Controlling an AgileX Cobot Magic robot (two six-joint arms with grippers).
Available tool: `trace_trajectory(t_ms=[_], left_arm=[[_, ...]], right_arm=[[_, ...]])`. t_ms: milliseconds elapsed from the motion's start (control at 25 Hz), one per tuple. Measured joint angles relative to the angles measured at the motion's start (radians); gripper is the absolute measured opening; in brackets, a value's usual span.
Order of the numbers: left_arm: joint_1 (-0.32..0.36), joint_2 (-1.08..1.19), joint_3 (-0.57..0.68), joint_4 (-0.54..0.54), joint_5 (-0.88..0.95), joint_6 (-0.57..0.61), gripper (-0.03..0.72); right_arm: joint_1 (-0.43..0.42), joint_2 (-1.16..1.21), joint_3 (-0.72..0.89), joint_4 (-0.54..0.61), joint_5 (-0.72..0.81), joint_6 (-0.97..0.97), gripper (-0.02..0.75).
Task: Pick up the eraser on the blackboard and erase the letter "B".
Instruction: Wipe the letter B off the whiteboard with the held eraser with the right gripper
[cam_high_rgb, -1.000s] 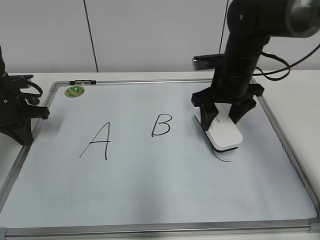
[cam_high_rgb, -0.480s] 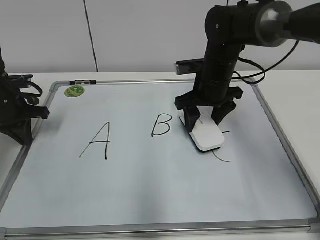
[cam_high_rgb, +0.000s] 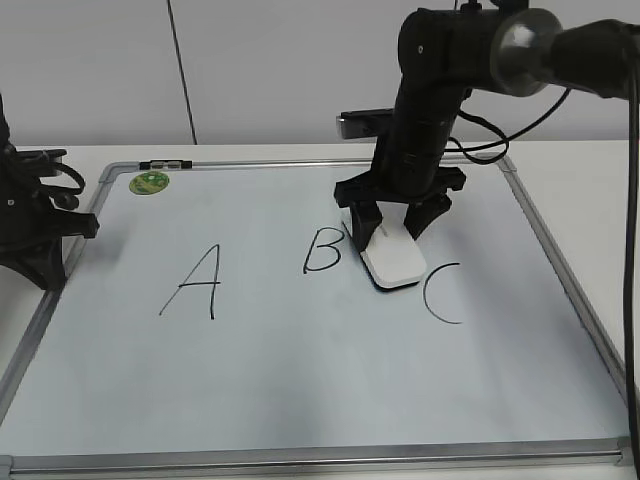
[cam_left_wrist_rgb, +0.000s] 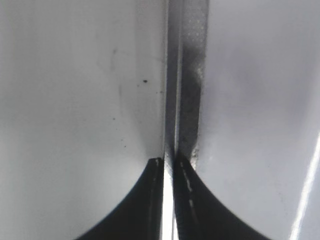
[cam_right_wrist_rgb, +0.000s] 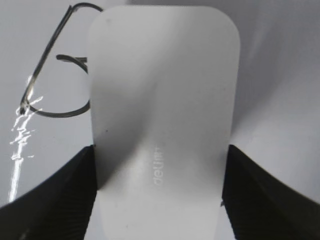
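My right gripper (cam_high_rgb: 392, 228) is shut on the white eraser (cam_high_rgb: 391, 258), which lies flat on the blackboard (cam_high_rgb: 300, 380) just right of the black letter "B" (cam_high_rgb: 322, 251). In the right wrist view the jaws (cam_right_wrist_rgb: 159, 192) clamp both long sides of the eraser (cam_right_wrist_rgb: 160, 115), and the strokes of the "B" (cam_right_wrist_rgb: 55, 90) show at its upper left. Black "A" (cam_high_rgb: 195, 283) is left of the "B" and black "C" (cam_high_rgb: 440, 294) is right of the eraser. My left gripper (cam_left_wrist_rgb: 169, 167) is shut and empty over the board's silver frame (cam_left_wrist_rgb: 186, 75).
A round green sticker (cam_high_rgb: 149, 182) sits at the board's far left corner. The left arm's black body (cam_high_rgb: 30, 225) rests at the board's left edge. A white wall stands behind the table.
My right gripper has carried the eraser left across the board, off the "C", which now shows whole, until it sits beside the "B". The left arm has not moved.
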Motion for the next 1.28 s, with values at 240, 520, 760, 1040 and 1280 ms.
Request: trace_trajectory(t_ms=[240, 520, 760, 1040, 1280], left_arm=[[0.0, 0.0, 0.0, 0.0, 0.002, 0.0, 0.029], [0.0, 0.0, -0.002, 0.0, 0.004, 0.0, 0.029], [0.0, 0.0, -0.002, 0.0, 0.005, 0.0, 0.029], [0.0, 0.0, -0.002, 0.0, 0.005, 0.0, 0.029], [0.0, 0.0, -0.002, 0.0, 0.005, 0.0, 0.029]], right_arm=[[0.0, 0.012, -0.04, 0.0, 0.002, -0.002, 0.54], [0.0, 0.07, -0.114, 0.021, 0.002, -0.007, 0.54], [0.0, 0.089, -0.141, 0.027, 0.012, -0.013, 0.54], [0.0, 0.128, -0.197, 0.055, 0.034, -0.017, 0.54], [-0.002, 0.136, -0.206, 0.075, 0.038, -0.019, 0.54]])
